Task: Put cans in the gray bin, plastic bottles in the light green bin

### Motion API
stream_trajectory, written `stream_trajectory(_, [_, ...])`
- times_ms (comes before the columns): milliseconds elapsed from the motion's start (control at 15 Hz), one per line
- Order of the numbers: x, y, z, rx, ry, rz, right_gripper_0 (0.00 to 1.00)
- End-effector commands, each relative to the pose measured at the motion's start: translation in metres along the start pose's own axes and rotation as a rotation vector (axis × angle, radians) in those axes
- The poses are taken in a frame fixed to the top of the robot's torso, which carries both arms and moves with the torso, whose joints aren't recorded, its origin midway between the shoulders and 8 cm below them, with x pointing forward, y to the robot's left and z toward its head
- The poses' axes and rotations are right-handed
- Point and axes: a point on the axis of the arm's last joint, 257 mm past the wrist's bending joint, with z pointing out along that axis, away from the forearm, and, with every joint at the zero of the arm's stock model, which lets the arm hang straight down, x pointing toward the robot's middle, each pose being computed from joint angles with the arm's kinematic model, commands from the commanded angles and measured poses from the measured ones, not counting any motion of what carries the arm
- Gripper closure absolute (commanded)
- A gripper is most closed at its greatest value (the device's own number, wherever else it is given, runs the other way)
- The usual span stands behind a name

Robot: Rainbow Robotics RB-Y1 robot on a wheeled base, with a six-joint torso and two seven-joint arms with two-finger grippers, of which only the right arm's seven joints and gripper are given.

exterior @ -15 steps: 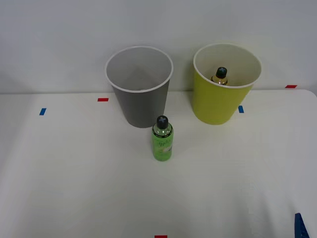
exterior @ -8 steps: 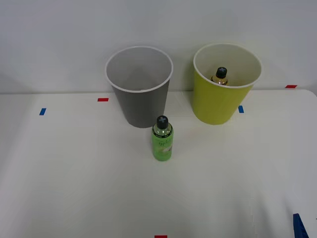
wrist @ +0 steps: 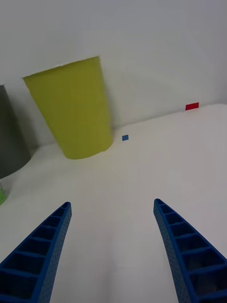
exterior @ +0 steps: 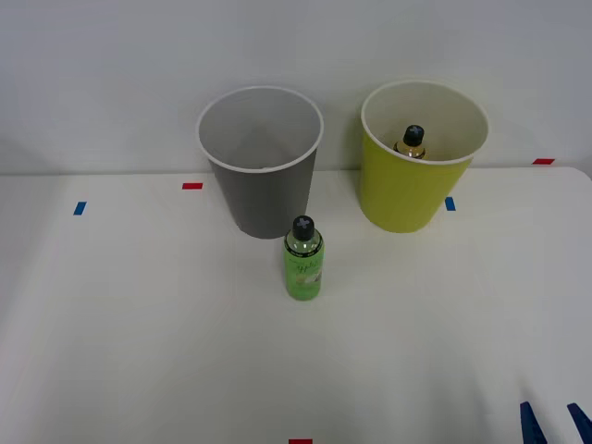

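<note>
A small green plastic bottle (exterior: 303,260) with a black cap stands upright on the white table, just in front of the gray bin (exterior: 264,199). A sliver of this green bottle (wrist: 2,195) shows at the wrist view's edge. To the gray bin's right stands the light green bin (exterior: 407,194) (wrist: 75,113), and a black-capped bottle with a gold neck (exterior: 412,141) shows inside it. My right gripper (exterior: 553,422) (wrist: 112,205) is open and holds nothing; its blue fingertips rise at the table's near right corner, well apart from the bottle. No can is in view.
Small red tape marks (exterior: 192,186) (exterior: 544,161) (exterior: 301,441) and blue tape marks (exterior: 80,208) (exterior: 450,203) lie on the table. A plain pale wall stands right behind the bins. The table's right edge runs near my gripper.
My right gripper has come further into the front view at the bottom right corner; both fingertips show now where one showed before. The bottles and bins have not moved.
</note>
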Motion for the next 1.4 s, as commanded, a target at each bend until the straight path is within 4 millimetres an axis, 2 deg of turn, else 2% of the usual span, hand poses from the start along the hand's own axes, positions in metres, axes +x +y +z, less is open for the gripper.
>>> stream_trajectory(67, [0.006, 0.008, -0.007, 0.001, 0.015, -0.040, 0.41])
stream_trajectory(400, [0.013, 0.029, -0.006, -0.028, 0.019, -0.059, 0.41])
stream_trajectory(800, [0.022, 0.035, -0.009, -0.035, 0.031, -0.082, 0.42])
stream_trajectory(1400, [0.022, 0.040, -0.010, -0.054, 0.030, -0.108, 0.41])
